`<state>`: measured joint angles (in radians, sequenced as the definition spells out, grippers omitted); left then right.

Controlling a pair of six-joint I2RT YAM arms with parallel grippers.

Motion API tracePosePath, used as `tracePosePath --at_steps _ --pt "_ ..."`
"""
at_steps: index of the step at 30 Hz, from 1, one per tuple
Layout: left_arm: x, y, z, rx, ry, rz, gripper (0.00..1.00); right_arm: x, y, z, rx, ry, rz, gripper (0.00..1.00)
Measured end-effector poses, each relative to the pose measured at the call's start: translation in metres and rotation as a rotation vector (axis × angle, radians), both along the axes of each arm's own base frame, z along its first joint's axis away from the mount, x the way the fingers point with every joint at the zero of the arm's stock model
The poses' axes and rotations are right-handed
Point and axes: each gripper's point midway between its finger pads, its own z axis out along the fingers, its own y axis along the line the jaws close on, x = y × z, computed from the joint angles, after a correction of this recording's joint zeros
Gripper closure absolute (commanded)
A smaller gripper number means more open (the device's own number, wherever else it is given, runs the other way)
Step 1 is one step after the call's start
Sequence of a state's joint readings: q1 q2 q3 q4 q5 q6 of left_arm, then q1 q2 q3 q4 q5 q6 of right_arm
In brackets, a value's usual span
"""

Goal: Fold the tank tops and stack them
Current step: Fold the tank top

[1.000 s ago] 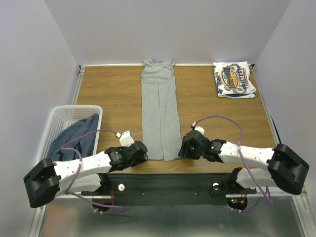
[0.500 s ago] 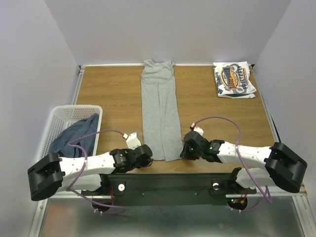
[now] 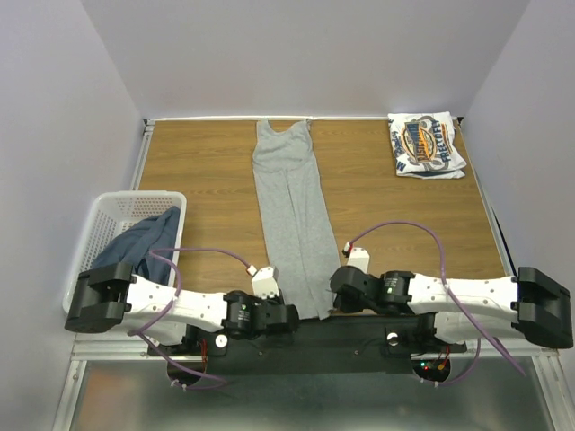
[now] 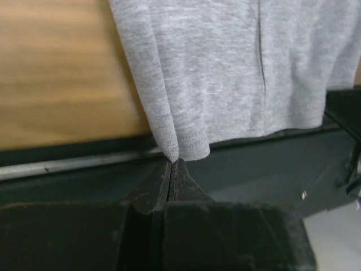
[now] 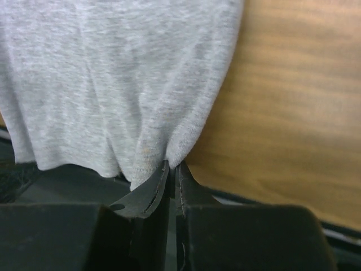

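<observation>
The grey tank top (image 3: pixel 289 206) has slid toward the table's (image 3: pixel 198 171) near edge. Left gripper (image 4: pixel 171 169) and right gripper (image 5: pixel 172 172) clamp its hem, likely straightening it for folding.

Matt grey knit top (image 3: pixel 292 215), smooth wood-grain table (image 3: pixel 198 171)

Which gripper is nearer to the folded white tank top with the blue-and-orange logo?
Right. The right gripper is at the near edge, left of the white tank top; the left gripper is farther left.
</observation>
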<state>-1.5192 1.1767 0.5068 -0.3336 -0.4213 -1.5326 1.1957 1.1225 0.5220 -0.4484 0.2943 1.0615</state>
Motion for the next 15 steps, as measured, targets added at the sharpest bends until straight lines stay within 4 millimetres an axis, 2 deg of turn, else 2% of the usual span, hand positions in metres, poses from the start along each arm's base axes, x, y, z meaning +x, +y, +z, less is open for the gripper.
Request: tracePosePath --at_steps 2,6,12,15 --pt "-0.017 -0.008 0.005 -0.007 0.015 -0.016 1.00 -0.013 -0.001 0.002 -0.028 -0.003 0.010 0.92" --pt "-0.034 -0.014 0.013 -0.019 0.029 -0.036 1.00 -0.028 0.001 0.011 -0.045 -0.014 0.030 0.91" --pt "-0.024 -0.009 0.026 -0.040 -0.014 0.017 1.00 -0.014 0.005 0.037 -0.024 -0.099 -0.031 0.87" --pt "-0.013 -0.009 0.041 -0.091 -0.039 0.049 1.00 -0.002 0.014 0.054 -0.016 -0.151 -0.055 0.86"
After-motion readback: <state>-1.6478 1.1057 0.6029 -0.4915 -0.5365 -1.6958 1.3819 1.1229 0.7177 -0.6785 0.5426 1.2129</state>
